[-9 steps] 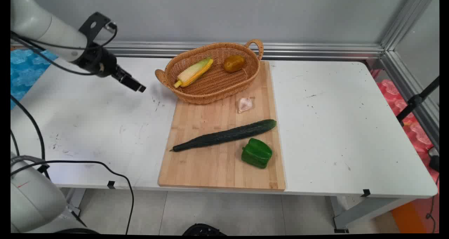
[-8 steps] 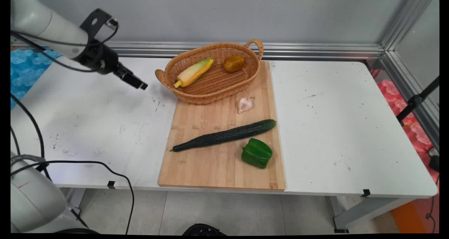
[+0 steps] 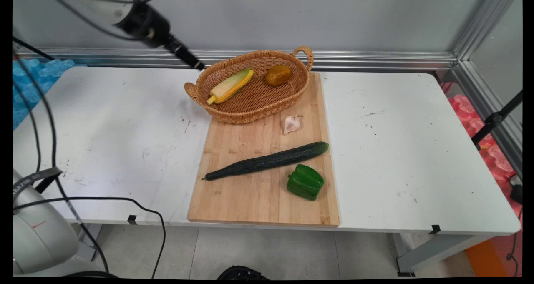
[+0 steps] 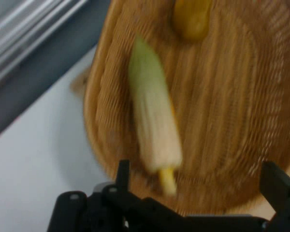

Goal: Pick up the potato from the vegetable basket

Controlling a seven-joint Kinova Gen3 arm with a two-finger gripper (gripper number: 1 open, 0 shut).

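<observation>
1. Black two-finger hand (image 3: 196,64) raised above the white bench (image 3: 108,121), at the far left rim of the oval woven wicker basket (image 3: 250,104); no contact with the rim visible.
2. Fingers (image 4: 280,186) spread wide apart in the hand view, nothing between them; hand open and empty.
3. Directly ahead of the hand, inside the basket: a corn cob in pale green husk with a yellow tip (image 3: 231,86), lying lengthwise, nearest thing to the hand.
4. Further along the basket from the hand, past the corn: a rounded yellow-brown fruit (image 3: 278,75), probably a pear or similar, though too blurred in the hand view to name with confidence.
5. Basket resting on the far end of a rectangular light bamboo cutting board (image 3: 258,192), its left handle overhanging the bench.
6. On the board beyond the basket, well apart from the hand: a small pinkish-white garlic bulb (image 3: 291,124).
7. Further still from the hand: a long dark green cucumber (image 3: 267,161) lying diagonally across the board.
8. Just beside the cucumber's thick end, on the side away from the hand: a glossy green bell pepper (image 3: 306,182).
</observation>
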